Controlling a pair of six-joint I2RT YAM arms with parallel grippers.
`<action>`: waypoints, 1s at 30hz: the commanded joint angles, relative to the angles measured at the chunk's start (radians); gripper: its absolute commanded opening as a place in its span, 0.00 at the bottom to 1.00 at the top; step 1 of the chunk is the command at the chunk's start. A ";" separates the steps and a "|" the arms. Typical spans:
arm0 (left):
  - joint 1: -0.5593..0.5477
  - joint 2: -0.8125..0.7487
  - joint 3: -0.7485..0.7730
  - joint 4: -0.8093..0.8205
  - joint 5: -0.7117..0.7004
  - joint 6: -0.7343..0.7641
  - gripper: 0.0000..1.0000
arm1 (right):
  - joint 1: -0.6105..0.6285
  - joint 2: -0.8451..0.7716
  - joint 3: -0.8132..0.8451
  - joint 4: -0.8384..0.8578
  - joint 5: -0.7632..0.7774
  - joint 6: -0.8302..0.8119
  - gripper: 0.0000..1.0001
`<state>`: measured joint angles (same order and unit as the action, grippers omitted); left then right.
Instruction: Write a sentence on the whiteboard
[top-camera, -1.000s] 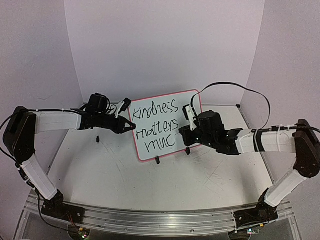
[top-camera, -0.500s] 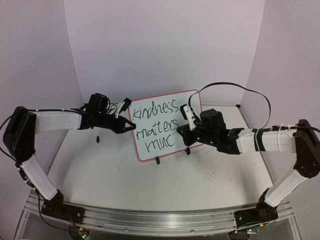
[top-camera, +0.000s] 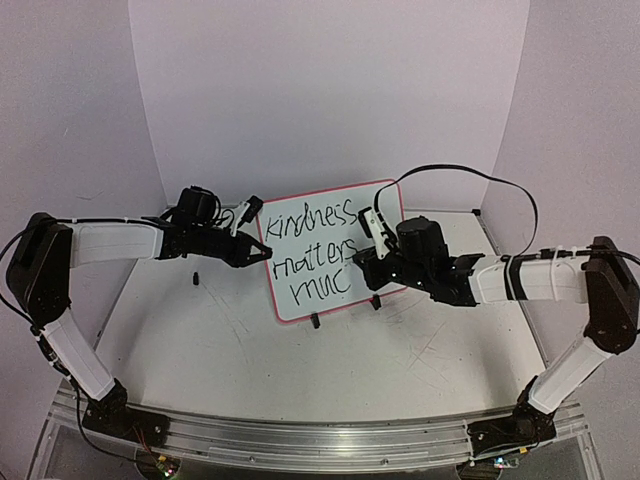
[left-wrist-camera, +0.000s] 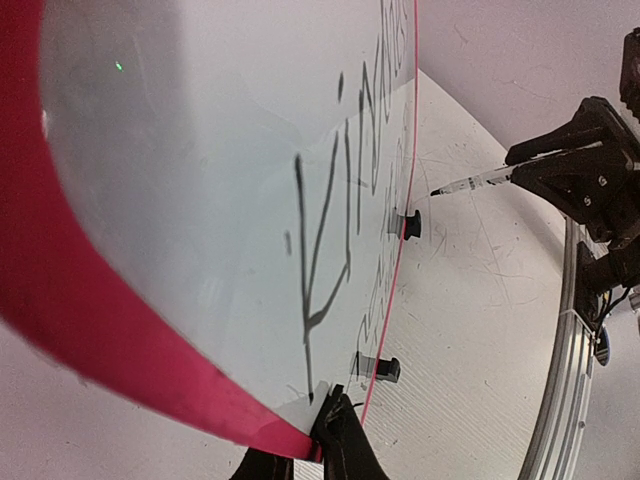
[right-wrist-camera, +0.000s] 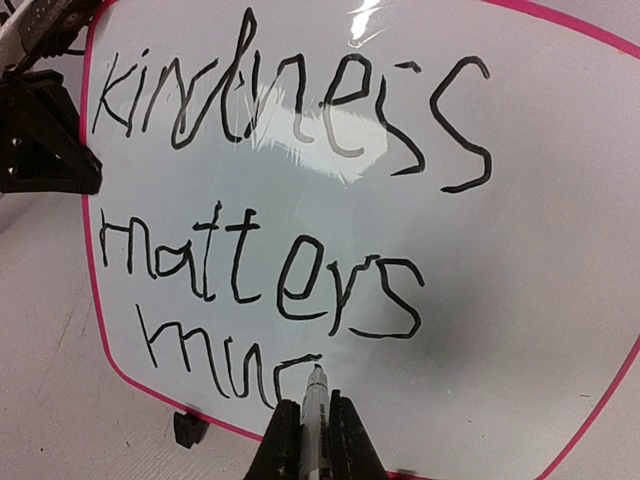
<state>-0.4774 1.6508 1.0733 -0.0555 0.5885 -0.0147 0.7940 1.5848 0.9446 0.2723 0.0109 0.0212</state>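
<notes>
The whiteboard (top-camera: 378, 203) stands tilted on two black clip feet (top-camera: 316, 321) at mid-table, red-rimmed. Its black sentence (top-camera: 312, 246) reads "kindness matters muc" in three lines (right-wrist-camera: 290, 200). My left gripper (top-camera: 262, 254) is shut on the board's left rim (left-wrist-camera: 150, 390), pinching it at the fingertips (left-wrist-camera: 345, 440). My right gripper (right-wrist-camera: 317, 430) is shut on a marker (right-wrist-camera: 317, 405). The marker tip sits at the top end of the "c"; whether it touches the board (right-wrist-camera: 540, 300) I cannot tell. The left wrist view shows the marker (left-wrist-camera: 470, 182) pointing at the board's front face.
A small black cap-like piece (top-camera: 197, 277) lies on the scratched tabletop left of the board. A black cable (top-camera: 480, 174) loops above the right arm. White walls close in the back and sides. An aluminium rail (top-camera: 300, 440) runs along the near edge.
My right gripper has shifted slightly left and up with the marker. The left arm and the board have not moved, and the lettering looks the same.
</notes>
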 joint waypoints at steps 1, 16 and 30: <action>0.009 0.026 0.012 -0.044 -0.264 0.112 0.00 | -0.003 0.006 0.041 0.013 0.021 -0.012 0.00; 0.003 0.031 0.013 -0.044 -0.273 0.114 0.00 | -0.004 0.013 0.037 0.013 0.033 -0.012 0.00; 0.001 0.028 0.012 -0.044 -0.277 0.115 0.00 | -0.005 0.052 0.059 0.035 0.119 -0.003 0.00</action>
<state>-0.4860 1.6508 1.0737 -0.0542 0.5758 -0.0143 0.7940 1.6259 0.9557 0.2701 0.0950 0.0189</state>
